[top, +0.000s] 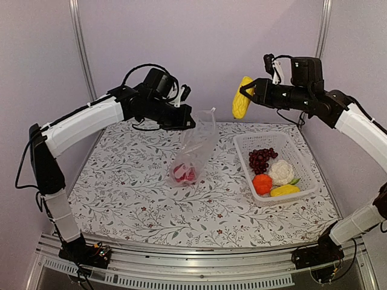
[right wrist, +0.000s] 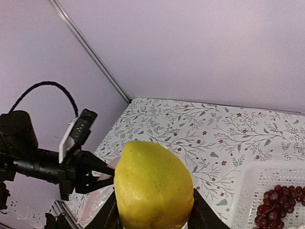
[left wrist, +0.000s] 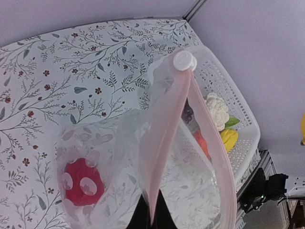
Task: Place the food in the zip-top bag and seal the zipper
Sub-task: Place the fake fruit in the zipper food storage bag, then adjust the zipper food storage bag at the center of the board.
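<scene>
My left gripper is shut on the mouth edge of the clear zip-top bag and holds it hanging above the table. The bag's pink zipper strip stands open, with a white slider at its far end. A red pepper lies inside the bag. My right gripper is shut on a yellow corn piece, high above the table between the bag and the basket. The yellow corn piece fills the lower middle of the right wrist view. The grape bunch, cauliflower, orange fruit and a yellow piece lie in the basket.
The white mesh basket stands at the right of the flowered tablecloth. Purple walls with metal posts close the back and sides. The left arm's gripper shows in the right wrist view, holding the bag edge.
</scene>
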`<control>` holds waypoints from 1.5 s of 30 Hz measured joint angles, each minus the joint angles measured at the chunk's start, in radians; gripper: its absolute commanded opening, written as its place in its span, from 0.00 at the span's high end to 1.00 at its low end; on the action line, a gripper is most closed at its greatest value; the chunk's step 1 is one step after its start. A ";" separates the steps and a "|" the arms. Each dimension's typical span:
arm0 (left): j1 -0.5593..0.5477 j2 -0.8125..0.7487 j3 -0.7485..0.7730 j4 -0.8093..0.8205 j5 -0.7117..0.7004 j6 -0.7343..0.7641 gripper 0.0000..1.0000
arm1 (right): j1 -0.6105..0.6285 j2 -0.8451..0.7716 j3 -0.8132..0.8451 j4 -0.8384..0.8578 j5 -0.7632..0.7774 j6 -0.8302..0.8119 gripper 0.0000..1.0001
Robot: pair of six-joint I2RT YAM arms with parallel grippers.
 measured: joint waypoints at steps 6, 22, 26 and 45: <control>0.000 0.009 0.006 0.024 0.023 -0.031 1.00 | 0.137 0.103 0.151 0.063 -0.043 -0.001 0.68; 0.004 -0.004 -0.005 0.043 0.035 -0.058 1.00 | 0.212 0.323 0.175 0.098 0.023 -0.050 0.41; 0.004 -0.018 -0.007 0.047 0.034 -0.062 1.00 | 0.212 0.323 0.168 0.091 0.043 -0.061 0.26; 0.004 -0.033 -0.037 0.068 0.034 -0.063 0.97 | 0.213 0.343 0.360 -0.279 0.198 0.060 0.39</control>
